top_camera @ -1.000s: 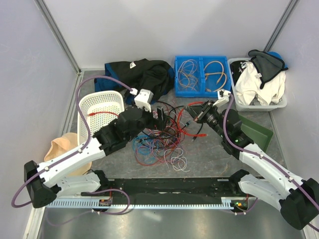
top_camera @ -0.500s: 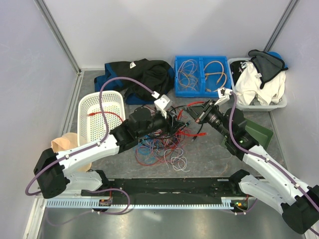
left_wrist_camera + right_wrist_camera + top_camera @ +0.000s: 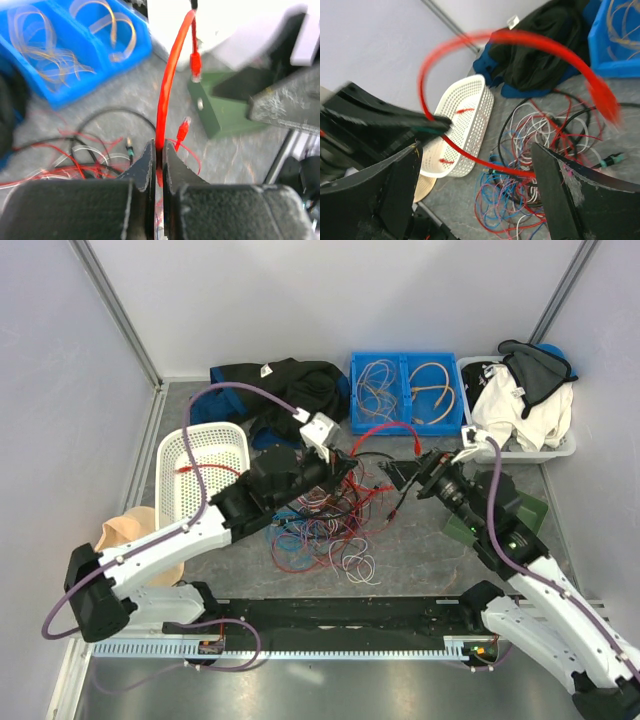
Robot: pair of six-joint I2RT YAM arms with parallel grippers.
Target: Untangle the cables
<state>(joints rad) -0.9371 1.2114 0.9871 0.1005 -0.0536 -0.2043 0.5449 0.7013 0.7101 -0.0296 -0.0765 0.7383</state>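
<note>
The cables [image 3: 322, 525] lie as a red, black, white and blue tangle on the table's middle. My left gripper [image 3: 340, 468] hovers over the tangle's far edge. In the left wrist view its jaws [image 3: 158, 151] are shut on one thick red cable [image 3: 167, 85]. That red cable [image 3: 383, 426] arcs up and right, ending in a red connector [image 3: 195, 65]. My right gripper [image 3: 405, 473] stands open just right of the tangle. In its wrist view the fingers [image 3: 476, 147] are wide apart, and the red cable [image 3: 545, 42] loops free in front of them.
A white basket [image 3: 200, 475] holding red pieces stands left of the tangle. At the back are a black garment [image 3: 290, 390], a blue bin [image 3: 405, 395] of pale cables and a white tub [image 3: 515, 410] of clothes. A green block [image 3: 520, 505] lies right, a black rail [image 3: 340, 615] in front.
My left gripper reached right and shut on the red cable. My right gripper opened, let that cable go and drew back right. The cable's free end sprang up toward the blue bin.
</note>
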